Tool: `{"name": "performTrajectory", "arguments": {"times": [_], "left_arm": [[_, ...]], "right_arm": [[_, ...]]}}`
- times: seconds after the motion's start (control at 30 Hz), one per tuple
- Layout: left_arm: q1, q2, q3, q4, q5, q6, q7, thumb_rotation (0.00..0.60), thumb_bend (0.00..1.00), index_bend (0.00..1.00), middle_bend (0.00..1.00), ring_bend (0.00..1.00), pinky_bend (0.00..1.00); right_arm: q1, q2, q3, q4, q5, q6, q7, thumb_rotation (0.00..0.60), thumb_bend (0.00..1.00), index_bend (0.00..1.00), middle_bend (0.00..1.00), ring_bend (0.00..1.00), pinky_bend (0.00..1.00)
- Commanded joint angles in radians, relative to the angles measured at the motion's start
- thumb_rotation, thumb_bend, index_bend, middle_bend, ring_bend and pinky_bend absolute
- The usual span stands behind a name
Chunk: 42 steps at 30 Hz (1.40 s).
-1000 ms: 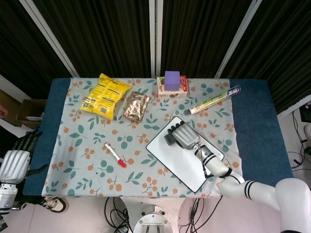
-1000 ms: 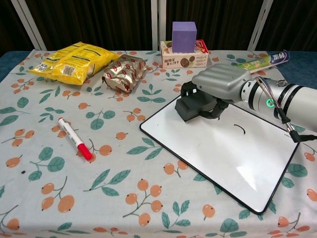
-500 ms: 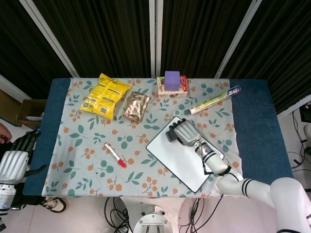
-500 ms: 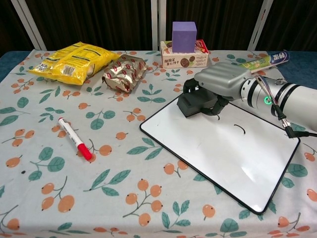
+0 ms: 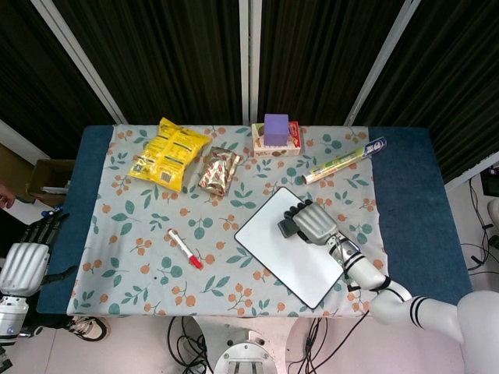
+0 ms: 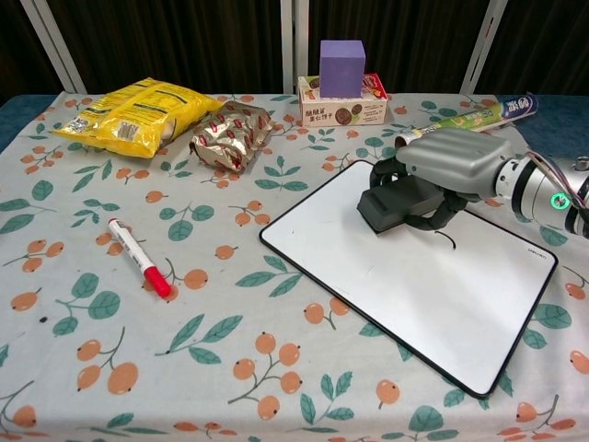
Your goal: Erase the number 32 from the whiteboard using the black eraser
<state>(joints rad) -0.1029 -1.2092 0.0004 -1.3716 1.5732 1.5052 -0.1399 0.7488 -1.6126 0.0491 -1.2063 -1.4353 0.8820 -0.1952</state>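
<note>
The whiteboard [image 6: 405, 285] [image 5: 288, 257] lies tilted on the right half of the table. My right hand [image 6: 451, 166] [image 5: 314, 222] grips the black eraser [image 6: 391, 207] [image 5: 287, 227] and presses it on the board's upper middle. A small black stroke [image 6: 445, 241] of writing shows just right of the eraser, below the hand; the rest of the board surface looks white. My left hand [image 5: 25, 261] hangs off the table's left edge with its fingers apart, holding nothing.
A red-capped marker [image 6: 138, 255] lies left of the board. A yellow snack bag [image 6: 129, 112], a foil packet [image 6: 230, 133], a biscuit box with a purple cube [image 6: 342, 67] on it and a tube [image 6: 474, 118] line the back of the table.
My right hand has slid the eraser from the board's upper left corner toward the right and down, close to the remaining black stroke. The left hand has barely moved.
</note>
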Motion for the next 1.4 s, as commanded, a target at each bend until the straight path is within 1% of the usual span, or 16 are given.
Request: {"name": "performTrajectory", "arguments": {"times": [0.03,0.17,0.5,0.7,1.03,1.17,1.4], "left_arm": [[0.002,0.002,0.001,-0.005,-0.001,0.001,0.005,0.6,0.0,0.03,0.05,0.07,0.15],[0.002,0.003,0.002,-0.012,0.0,0.0,0.012,0.6,0.0,0.03,0.05,0.07,0.15],[-0.006,-0.001,0.003,-0.027,0.01,-0.005,0.029,0.6,0.0,0.03,0.05,0.07,0.15],[-0.005,-0.001,0.005,-0.034,0.015,-0.003,0.038,0.6,0.0,0.03,0.05,0.07,0.15],[-0.002,0.003,0.007,-0.046,0.017,0.004,0.048,0.6,0.0,0.03,0.05,0.07,0.15],[-0.003,0.001,0.007,-0.044,0.017,0.001,0.046,0.6,0.0,0.03,0.05,0.07,0.15],[-0.004,0.002,0.005,-0.037,0.013,-0.001,0.04,0.6,0.0,0.03,0.05,0.07,0.15]], "right_arm": [[-0.006,0.007,-0.016,0.0,-0.011,-0.005,0.01,0.6,0.37,0.86,0.68,0.57,0.6],[-0.018,0.028,-0.036,-0.024,-0.037,0.013,0.024,0.6,0.37,0.87,0.69,0.58,0.61],[-0.078,0.127,-0.099,-0.13,-0.1,0.087,0.028,0.6,0.37,0.88,0.7,0.59,0.62],[-0.108,0.156,-0.129,-0.157,-0.116,0.103,0.028,0.6,0.37,0.88,0.7,0.59,0.63],[-0.16,0.211,-0.182,-0.196,-0.177,0.154,0.048,0.6,0.37,0.89,0.71,0.6,0.63],[-0.168,0.215,-0.186,-0.186,-0.189,0.16,0.052,0.6,0.37,0.9,0.71,0.6,0.64],[-0.153,0.167,-0.152,-0.136,-0.177,0.128,0.062,0.6,0.37,0.9,0.71,0.6,0.64]]}}
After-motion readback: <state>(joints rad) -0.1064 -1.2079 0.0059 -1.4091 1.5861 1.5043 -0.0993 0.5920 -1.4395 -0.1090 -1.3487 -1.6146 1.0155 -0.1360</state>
